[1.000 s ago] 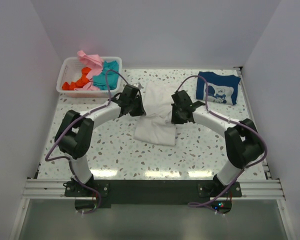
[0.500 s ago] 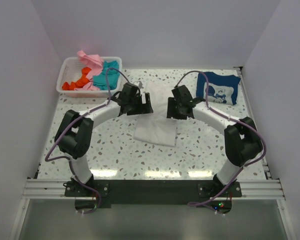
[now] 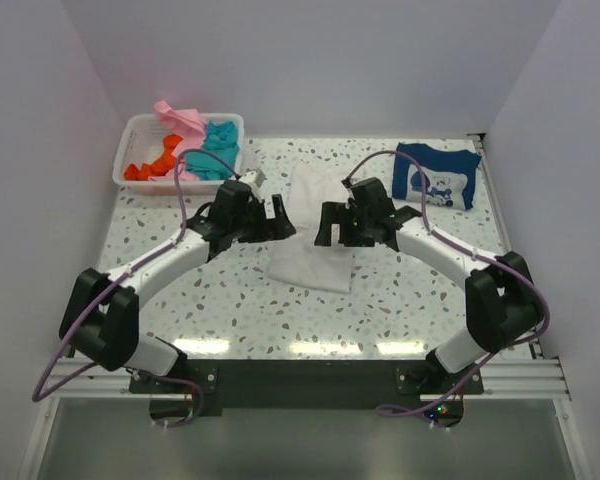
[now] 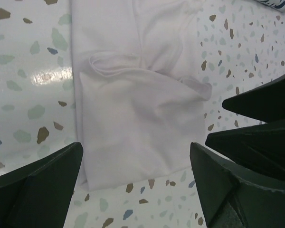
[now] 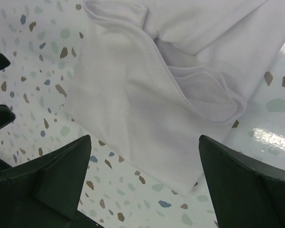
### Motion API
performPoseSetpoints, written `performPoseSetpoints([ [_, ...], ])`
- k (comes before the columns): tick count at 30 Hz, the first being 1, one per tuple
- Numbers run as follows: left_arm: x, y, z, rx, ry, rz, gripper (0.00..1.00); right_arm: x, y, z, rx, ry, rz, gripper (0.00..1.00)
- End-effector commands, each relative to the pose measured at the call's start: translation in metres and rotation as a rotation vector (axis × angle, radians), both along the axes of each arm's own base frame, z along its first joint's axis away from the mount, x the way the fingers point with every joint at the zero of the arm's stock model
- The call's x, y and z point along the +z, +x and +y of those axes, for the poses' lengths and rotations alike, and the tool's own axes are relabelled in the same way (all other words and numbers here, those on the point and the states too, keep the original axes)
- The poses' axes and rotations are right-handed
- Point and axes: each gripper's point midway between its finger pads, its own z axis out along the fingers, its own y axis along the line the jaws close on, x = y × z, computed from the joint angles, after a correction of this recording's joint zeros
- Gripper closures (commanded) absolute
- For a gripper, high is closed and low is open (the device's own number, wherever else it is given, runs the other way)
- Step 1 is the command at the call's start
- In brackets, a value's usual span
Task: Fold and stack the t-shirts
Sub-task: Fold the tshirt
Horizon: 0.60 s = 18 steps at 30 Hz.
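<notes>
Both grippers — the left gripper [image 3: 278, 215] and the right gripper [image 3: 330, 222] — hang wide and empty over the white t-shirt [image 3: 310, 264], which lies half folded at the middle of the table [image 3: 230, 295] with puckered layers along the fold. A pinch there may catch only the top ply and drag the fold askew, and the two grippers, facing each other closely, could collide. The navy t-shirt [image 3: 437, 177] lies far right; other t-shirts [image 3: 214, 160] fill the basket [image 3: 130, 135] far left.

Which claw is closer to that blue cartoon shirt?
Right. The right gripper hangs over the white shirt on the side of the blue shirt; the left gripper is beyond, toward the basket.
</notes>
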Motion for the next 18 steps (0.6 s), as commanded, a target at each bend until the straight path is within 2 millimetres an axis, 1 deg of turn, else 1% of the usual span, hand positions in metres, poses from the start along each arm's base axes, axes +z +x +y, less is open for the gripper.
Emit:
performPoseSetpoints([
  [1,0.010,-0.016,0.010,0.031,-0.050,-0.024,0.00,0.000,-0.015,0.022,0.084,0.078,0.010,0.01],
  [2,0.008,-0.025,0.015,0.035,-0.052,-0.022,0.00,-0.004,-0.016,0.023,0.087,0.072,0.018,0.01],
  [4,0.004,-0.035,0.019,0.045,-0.059,-0.005,0.00,-0.015,-0.016,0.026,0.088,0.062,0.038,0.01],
  [5,0.000,-0.043,0.023,0.047,-0.059,0.004,0.00,-0.019,-0.013,0.025,0.081,0.056,0.041,0.01],
  [9,-0.014,-0.059,0.038,0.078,-0.021,0.034,0.00,-0.029,0.002,0.032,0.083,0.040,0.040,0.01],
  [11,-0.017,-0.065,0.042,0.084,-0.013,0.042,0.00,-0.037,0.014,0.035,0.079,0.014,0.035,0.01],
  [12,-0.020,-0.068,0.045,0.089,-0.006,0.052,0.00,-0.042,0.019,0.032,0.062,-0.014,0.037,0.01],
  [13,-0.021,-0.069,0.046,0.097,-0.003,0.053,0.00,-0.043,0.027,0.036,0.055,-0.019,0.036,0.01],
  [14,-0.020,-0.070,0.048,0.103,-0.003,0.047,0.00,-0.047,0.031,0.036,0.056,-0.034,0.037,0.01],
  [15,-0.020,-0.071,0.049,0.106,-0.004,0.048,0.00,-0.048,0.038,0.035,0.040,-0.051,0.026,0.01],
  [16,-0.020,-0.071,0.049,0.107,-0.005,0.044,0.00,-0.043,0.046,0.037,0.027,-0.055,0.008,0.01],
  [17,-0.018,-0.071,0.049,0.105,-0.009,0.041,0.00,-0.051,0.051,0.034,0.012,-0.084,0.021,0.01],
  [18,-0.019,-0.072,0.049,0.106,-0.009,0.043,0.00,-0.056,0.054,0.024,-0.024,-0.142,0.028,0.01],
])
